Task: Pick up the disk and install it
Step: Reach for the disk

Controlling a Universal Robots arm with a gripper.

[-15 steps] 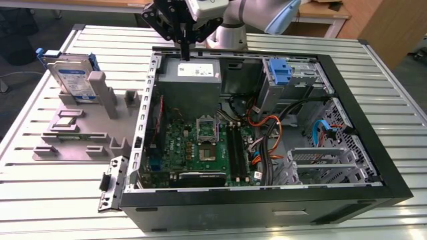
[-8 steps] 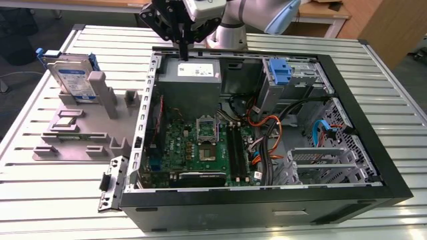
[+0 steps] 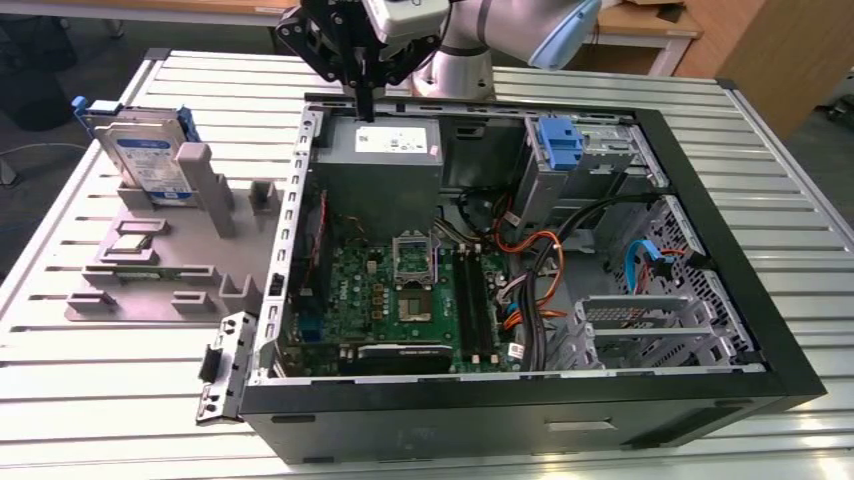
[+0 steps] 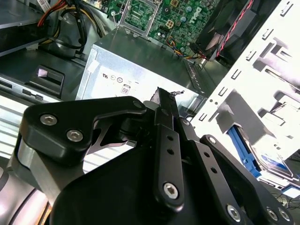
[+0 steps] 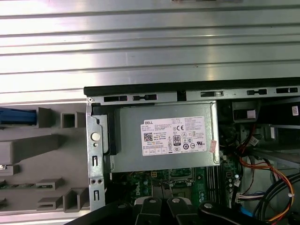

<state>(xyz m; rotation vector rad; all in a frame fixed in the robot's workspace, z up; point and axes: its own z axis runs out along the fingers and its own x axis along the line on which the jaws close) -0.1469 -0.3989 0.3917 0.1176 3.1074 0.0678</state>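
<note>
Clenched, empty gripper [image 4: 165, 96] above power supply [image 4: 140, 79]. Disk [image 3: 144, 158] propped on grey fixture [image 3: 160, 270], long axis near upright, label outward.

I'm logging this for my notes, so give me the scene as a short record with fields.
disk: upright in grey holder, exterior view's left, outside the case
pincer: shut, empty, above the power supply
case: open, on slatted table
progress: disk not yet picked up

The arm [image 3: 514, 28] holds its end effector [image 3: 363, 100] pointing straight down, jaws closed.
</note>
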